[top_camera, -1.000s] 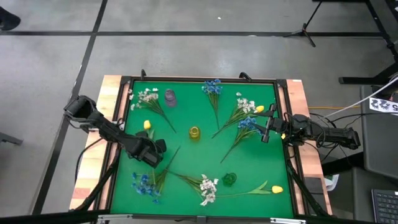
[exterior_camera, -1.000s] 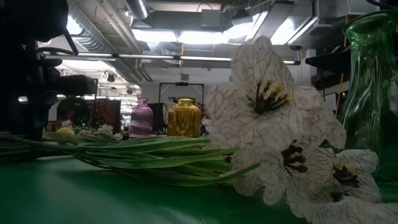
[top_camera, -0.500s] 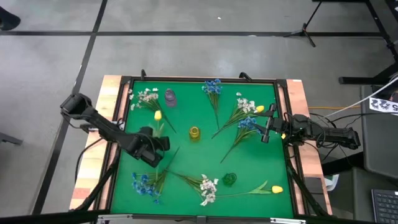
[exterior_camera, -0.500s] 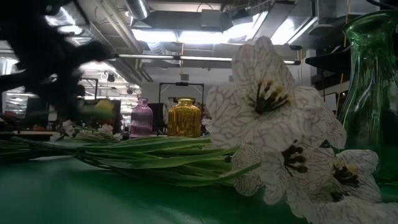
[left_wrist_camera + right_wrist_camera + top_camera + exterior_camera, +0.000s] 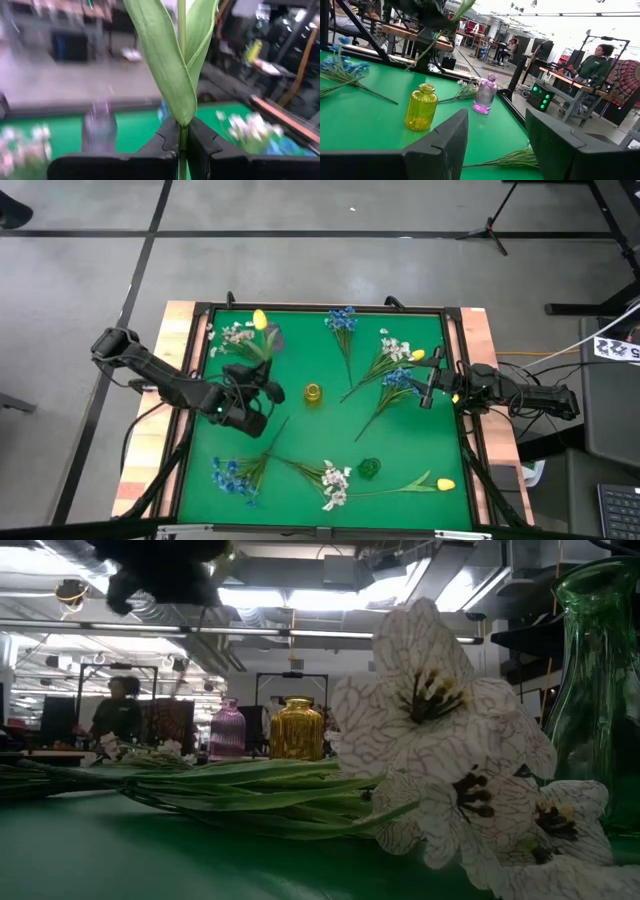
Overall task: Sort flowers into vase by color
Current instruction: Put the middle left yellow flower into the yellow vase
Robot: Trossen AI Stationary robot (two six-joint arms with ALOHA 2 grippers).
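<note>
Left claw [image 5: 183,145]: clamped on the thin stem of a yellow tulip [image 5: 260,319], grip just below the leaves [image 5: 170,60], stem upright between the fingers [image 5: 165,137]. Seen from above, left claw [image 5: 262,385] raised over the counter [image 5: 400,450] at about 9 o'clock of centre, bud carried toward 11 o'clock above the purple vase [image 5: 274,336].

Yellow vase [image 5: 313,393] standing at counter centre, just beside the left claw at its 3 o'clock. Judged the correct target by colour; purple vase [image 5: 485,94] to be avoided.

Recommended for the step in hand: keep the grip firm and the stem vertical; carry the stem's lower end over the narrow neck of the yellow vase [image 5: 421,107] before lowering; descend straight, release only once the stem is well inside. Risk judged: leaves catching the rim, or the light vase tipping under a sideways push.

Right claw [image 5: 428,385]: jaws wide, holding nothing, waiting at 3 o'clock near blue sprigs [image 5: 398,378] and white sprigs [image 5: 392,348].

Farther off: blue cluster [image 5: 342,320] at 12 o'clock. Nearer edge: blue cluster [image 5: 230,475] at 7 o'clock, white cluster [image 5: 335,480] at 6 o'clock beside the green vase [image 5: 369,468], second yellow tulip [image 5: 445,483] at 5 o'clock. None yet in a vase.
</note>
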